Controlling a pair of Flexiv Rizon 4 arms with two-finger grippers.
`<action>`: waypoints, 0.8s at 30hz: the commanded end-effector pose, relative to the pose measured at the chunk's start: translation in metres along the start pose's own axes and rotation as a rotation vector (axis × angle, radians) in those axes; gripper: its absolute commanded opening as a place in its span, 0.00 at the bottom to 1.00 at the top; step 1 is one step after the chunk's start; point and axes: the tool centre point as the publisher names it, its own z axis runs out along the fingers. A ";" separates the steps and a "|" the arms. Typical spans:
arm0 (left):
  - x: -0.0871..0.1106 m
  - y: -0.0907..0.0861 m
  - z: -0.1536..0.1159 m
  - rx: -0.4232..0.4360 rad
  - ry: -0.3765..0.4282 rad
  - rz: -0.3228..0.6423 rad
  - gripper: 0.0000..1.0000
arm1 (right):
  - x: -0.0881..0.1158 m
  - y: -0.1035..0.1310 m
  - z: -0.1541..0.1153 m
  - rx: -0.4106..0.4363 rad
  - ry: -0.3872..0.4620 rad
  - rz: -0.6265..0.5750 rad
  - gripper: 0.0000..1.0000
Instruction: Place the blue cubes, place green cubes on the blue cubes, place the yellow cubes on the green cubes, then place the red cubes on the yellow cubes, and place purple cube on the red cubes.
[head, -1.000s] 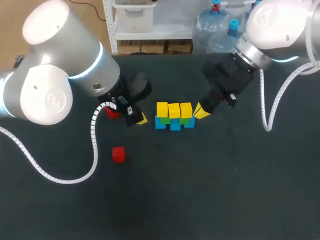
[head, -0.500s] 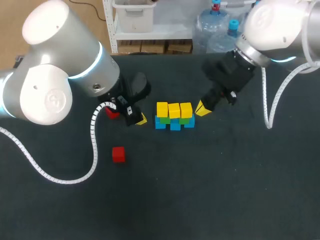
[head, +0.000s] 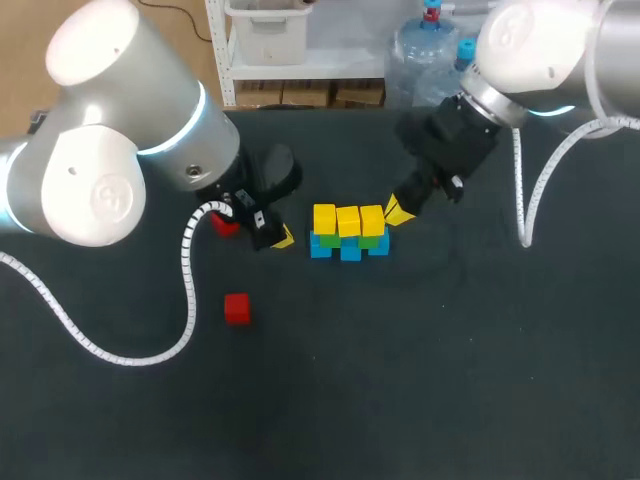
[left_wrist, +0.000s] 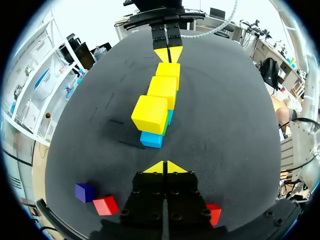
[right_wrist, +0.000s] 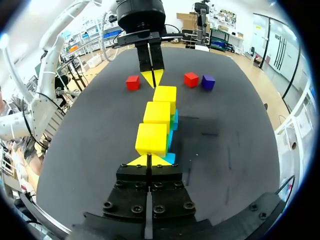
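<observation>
The left fingers (head: 283, 238) and right fingers (head: 397, 212), each pressed together and empty, flanked the layered blue-green-yellow stack (head: 348, 232) on the surface (head: 420, 380), apparently to square it before the loose red cubes (head: 237, 309) could go on.

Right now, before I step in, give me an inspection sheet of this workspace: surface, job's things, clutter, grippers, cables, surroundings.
Surface: black table, flat.
Job's things: one layered stack, from the bottom up three blue cubes in a row, two green over the gaps, three yellow. One red cube lies loose. A second red cube lies beside the left gripper, with the purple cube next to it.
Clutter: nothing seen.
Grippers: left gripper shut, empty, off one end of the row. Right gripper shut, empty, at the other end; contact unclear.
Cables: left arm's coiled cable loops over the table; right arm's coiled cable hangs beside it.
Surroundings: nothing seen reaching over the table.
</observation>
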 end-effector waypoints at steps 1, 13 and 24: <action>0.000 0.002 0.001 0.005 -0.001 0.001 0.00 | -0.001 -0.002 0.002 -0.009 -0.005 -0.003 0.00; 0.001 0.002 0.001 0.005 -0.001 -0.003 0.00 | 0.000 -0.001 -0.002 0.006 0.001 0.004 0.00; 0.002 0.002 0.001 0.004 -0.005 -0.002 0.00 | 0.006 0.002 -0.006 0.017 -0.002 0.019 0.00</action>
